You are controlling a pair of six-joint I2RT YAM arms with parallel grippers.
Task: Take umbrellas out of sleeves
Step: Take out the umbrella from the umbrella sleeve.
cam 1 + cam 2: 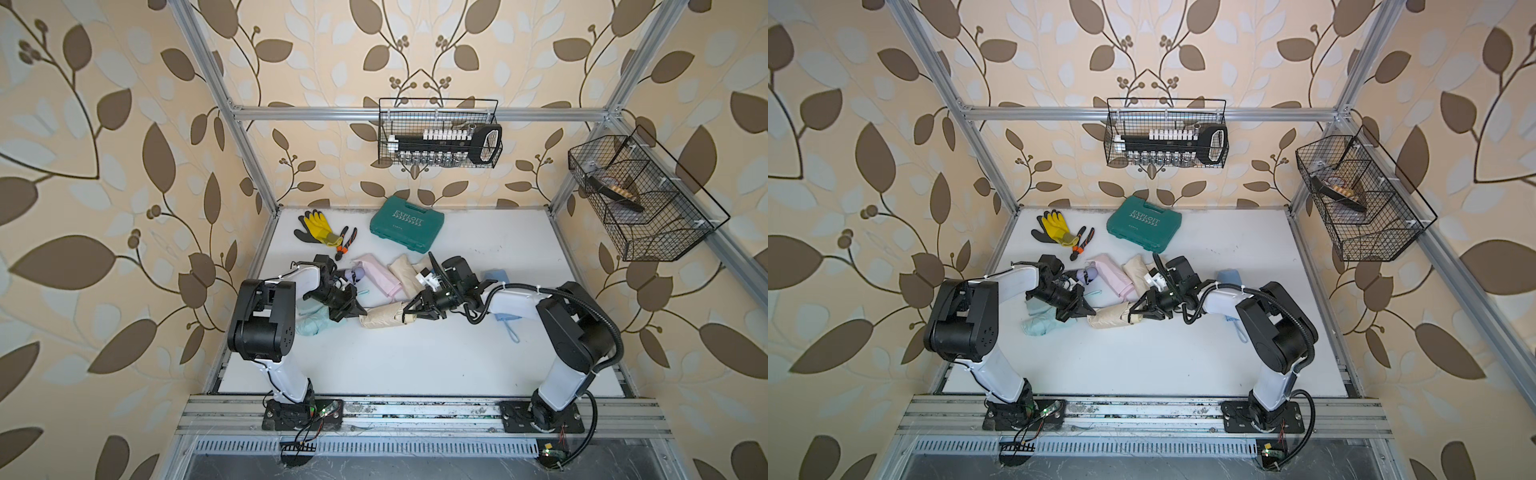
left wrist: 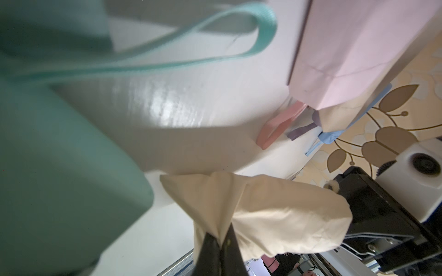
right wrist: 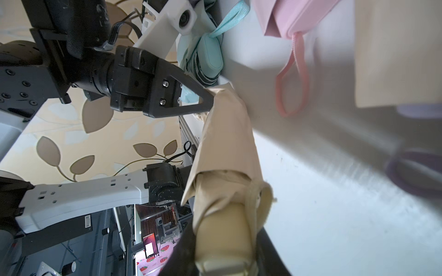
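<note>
At the middle of the bench (image 1: 415,365), a cream umbrella (image 3: 220,188) stretches between the two arms, most of it inside its cream sleeve (image 1: 380,316). The left fingers (image 3: 208,101) are pressed together on a pinch of fabric at the sleeve's closed end. The right fingers (image 1: 412,311) are clamped on the umbrella's stubby handle (image 3: 224,239), which sticks out of the sleeve's mouth with some bunched pleats. Whether the bundle rests on the bench or hangs just above it cannot be told.

Under the left wrist lies a mint umbrella (image 1: 311,322), bare of any sleeve. Behind the cream one lie a pink bundle (image 1: 382,274), a second cream bundle (image 1: 405,270) and a lilac one (image 1: 353,275). At the bench's far edge sit a green case (image 1: 407,223) and yellow-black gloves (image 1: 316,226).
</note>
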